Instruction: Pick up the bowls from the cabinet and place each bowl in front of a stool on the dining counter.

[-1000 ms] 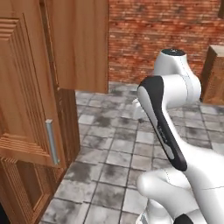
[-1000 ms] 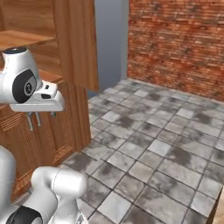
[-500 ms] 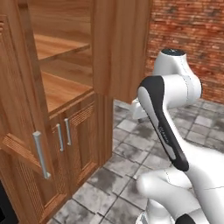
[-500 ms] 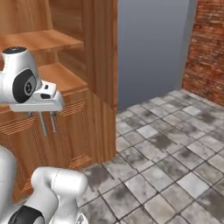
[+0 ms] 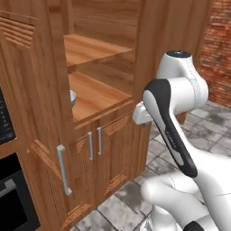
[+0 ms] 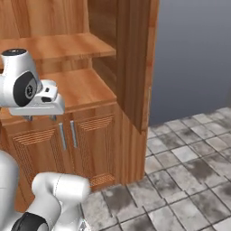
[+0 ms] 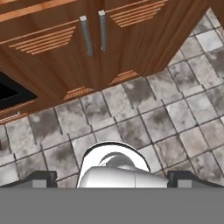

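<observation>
- Left base view: the cabinet (image 5: 103,58) stands with its upper part open, two plank shelves showing. A bowl (image 5: 72,97) peeks out at the left end of the lower shelf, half hidden behind the open door's edge; only a sliver of pale rim and grey side shows, so I cannot tell which of the two it is. The arm's white elbow rises at the right, and the tool's mount sits level with the shelf's front edge, to the right of the bowl. The bowl therefore lies leftward and deeper in from the hand.
- Right base view: the tool (image 6: 40,118) hangs under the white hand, just in front of the lower shelf's lip and above the shut lower doors with their slim bar handles (image 6: 67,135). The fingers point down, not into the shelf.
- Hand view: the camera looks down at the lower doors and the grey floor tiles (image 7: 144,118). The two dark fingertips (image 7: 41,178) sit at opposite sides of the bottom edge, spread wide with nothing between them. In my judgement, the hand must tip toward horizontal and swing left to face the bowl.
</observation>
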